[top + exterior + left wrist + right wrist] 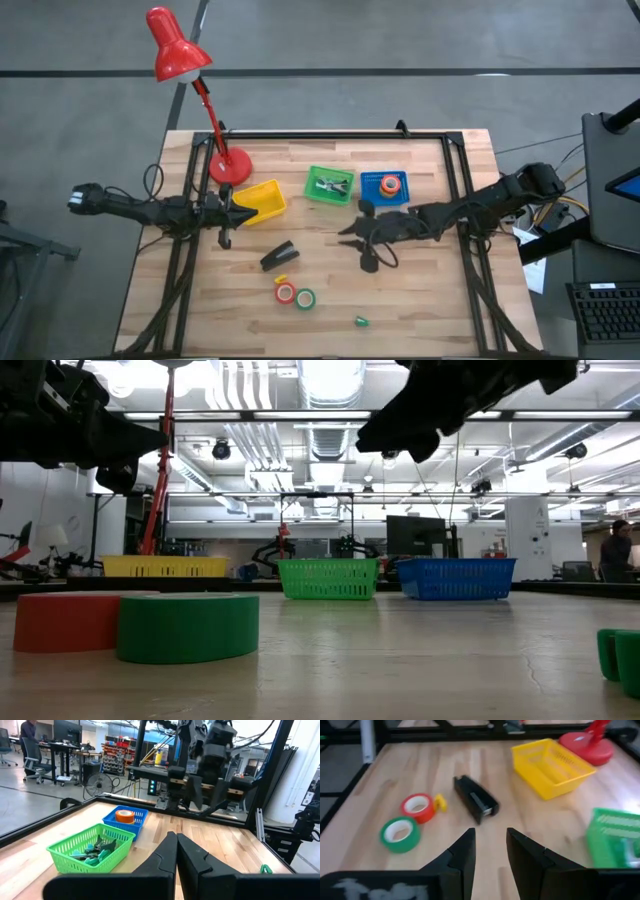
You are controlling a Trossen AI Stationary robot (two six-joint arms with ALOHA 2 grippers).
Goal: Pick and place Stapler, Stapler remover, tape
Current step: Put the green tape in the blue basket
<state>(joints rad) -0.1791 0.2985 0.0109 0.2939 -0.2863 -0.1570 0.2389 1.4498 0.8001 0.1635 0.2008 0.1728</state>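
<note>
1. Stapler [279, 256] lies flat on the wooden counter [430, 300], angled, just below the yellow basket [262, 200], which looks like its sorting bin.
2. Tape comes as a red roll [285, 292] and a green roll [304, 298] touching side by side near the stapler, with a small yellow piece [440, 802] beside the red one; an orange roll [389, 183] already sits in the blue basket [384, 199].
3. Green basket [330, 186] holds silvery and green claw pieces, likely the staple removers.
4. Right gripper [352, 233] hovers above mid-counter, fingers [462, 851] parted with nothing between them, aimed toward the stapler, probably lining up a grasp.
5. Left gripper [225, 215] waits beside the yellow basket, fingers [167, 855] clenched together and empty.
</note>
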